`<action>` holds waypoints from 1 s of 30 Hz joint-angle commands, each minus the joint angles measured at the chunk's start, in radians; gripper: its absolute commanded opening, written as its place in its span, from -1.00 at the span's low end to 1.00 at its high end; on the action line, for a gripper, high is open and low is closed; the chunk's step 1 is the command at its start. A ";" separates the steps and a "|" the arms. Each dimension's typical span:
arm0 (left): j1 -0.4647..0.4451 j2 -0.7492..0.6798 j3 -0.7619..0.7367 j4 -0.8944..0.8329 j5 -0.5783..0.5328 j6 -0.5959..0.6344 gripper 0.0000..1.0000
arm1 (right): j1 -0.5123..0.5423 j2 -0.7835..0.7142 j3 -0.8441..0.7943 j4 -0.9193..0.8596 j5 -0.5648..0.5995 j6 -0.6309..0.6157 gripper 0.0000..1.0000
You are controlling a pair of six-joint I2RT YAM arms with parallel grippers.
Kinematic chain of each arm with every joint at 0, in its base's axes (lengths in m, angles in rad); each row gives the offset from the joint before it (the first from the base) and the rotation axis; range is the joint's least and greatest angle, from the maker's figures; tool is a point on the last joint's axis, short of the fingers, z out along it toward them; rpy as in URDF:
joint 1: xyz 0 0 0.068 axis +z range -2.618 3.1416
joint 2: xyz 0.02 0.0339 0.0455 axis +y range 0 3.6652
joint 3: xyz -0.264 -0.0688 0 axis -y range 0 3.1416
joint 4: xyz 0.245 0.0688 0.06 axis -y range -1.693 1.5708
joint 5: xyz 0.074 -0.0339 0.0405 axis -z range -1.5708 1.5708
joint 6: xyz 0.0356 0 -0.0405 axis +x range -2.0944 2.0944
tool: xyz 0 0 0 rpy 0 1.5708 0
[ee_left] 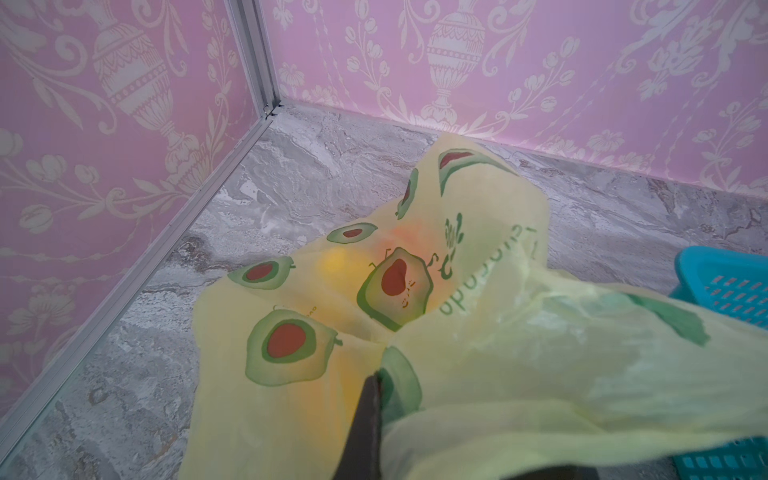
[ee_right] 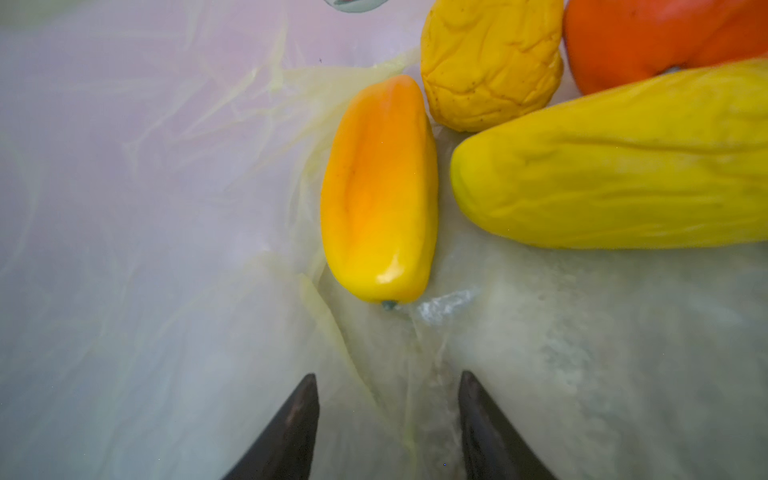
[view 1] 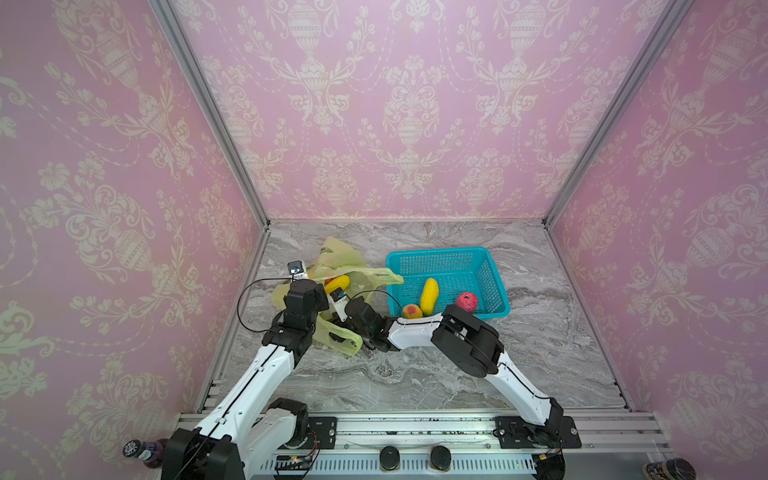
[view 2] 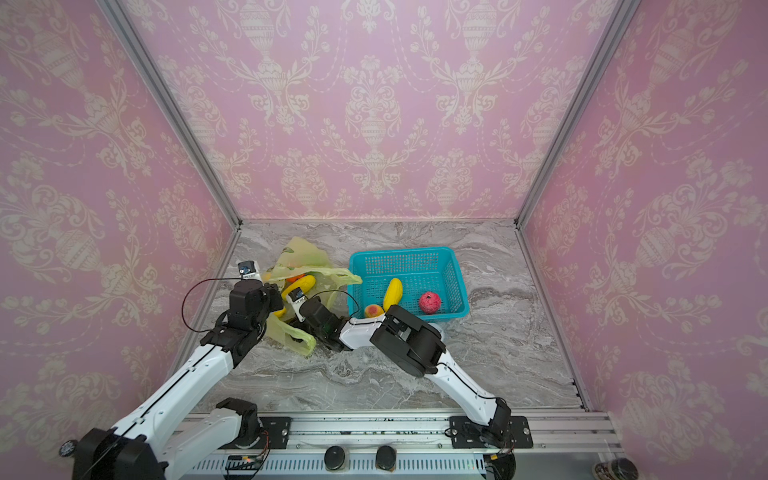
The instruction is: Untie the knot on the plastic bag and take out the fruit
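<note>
Left gripper [ee_left: 372,386], hard under its own wrist camera. Hazard: it pinches thin film only. We judge the film could slip or tear there, and the mouth of the plastic bag [view 1: 336,253] would then sag over the fruit.

Fruit in the bag, near the left edge of the table [view 1: 415,374]: orange-yellow piece [ee_right: 380,191], wrinkled yellow one [ee_right: 490,62], long yellow one [ee_right: 623,162] and orange [ee_right: 665,37], packed close together. Hazard: the skins are rounded. We expect a poor squeeze to squirt a piece out or nudge its neighbours deeper.

Right gripper [ee_right: 387,374], reaching into the bag's mouth. Hazard: on closing it may trap film with the fruit and drag the whole bag.

Teal basket [view 1: 436,250], right of the bag: three pieces already lie inside.

Fingers, left gripper: clenched on a fold of the bag, holding it raised.

Fingers, right gripper: parted with a clear gap, grasping nothing, over bare film just short of the orange-yellow piece.

Knot: we see none, and the handle loops [view 1: 347,343] lie loose.
</note>
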 commanded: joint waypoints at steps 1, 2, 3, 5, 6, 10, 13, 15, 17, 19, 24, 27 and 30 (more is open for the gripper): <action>-0.004 0.008 -0.004 -0.026 -0.072 -0.016 -1.00 | -0.023 -0.057 -0.051 0.065 0.020 0.028 -0.07; -0.004 0.008 -0.004 -0.027 -0.078 -0.016 -1.00 | -0.025 -0.064 -0.057 0.072 0.016 0.029 -0.12; -0.003 0.007 -0.004 -0.027 -0.076 -0.017 -1.00 | -0.027 -0.070 -0.062 0.074 0.013 0.025 -0.17; -0.004 0.005 -0.009 -0.021 -0.071 -0.013 -1.00 | -0.027 -0.080 -0.076 0.085 0.014 0.020 -0.27; -0.004 0.006 -0.010 -0.019 -0.073 -0.013 -1.00 | -0.029 -0.086 -0.087 0.099 0.010 0.018 -0.30; -0.003 0.016 -0.008 -0.017 -0.060 -0.017 -1.00 | -0.030 -0.105 -0.119 0.150 -0.013 -0.008 -0.33; -0.004 0.025 -0.008 -0.010 -0.045 -0.016 -1.00 | -0.037 -0.114 -0.117 0.142 0.025 -0.027 -0.16; -0.003 0.027 -0.008 -0.007 -0.036 -0.016 -1.00 | -0.053 -0.103 -0.093 0.132 0.032 -0.006 0.23; -0.004 0.023 -0.006 -0.001 -0.009 -0.016 -1.00 | -0.068 -0.082 -0.046 0.099 0.029 0.029 0.49; -0.005 0.021 -0.009 0.014 0.036 -0.011 -1.00 | -0.082 -0.053 0.017 0.059 0.011 0.063 0.61; -0.007 0.026 -0.014 0.053 0.133 -0.002 -1.00 | -0.102 0.022 0.161 -0.028 -0.017 0.159 0.81; -0.008 0.027 -0.020 0.083 0.204 0.001 -1.00 | -0.102 0.070 0.244 -0.111 -0.014 0.182 0.81; -0.013 0.021 -0.027 0.116 0.270 0.003 -1.00 | -0.102 0.106 0.275 -0.137 0.030 0.195 0.82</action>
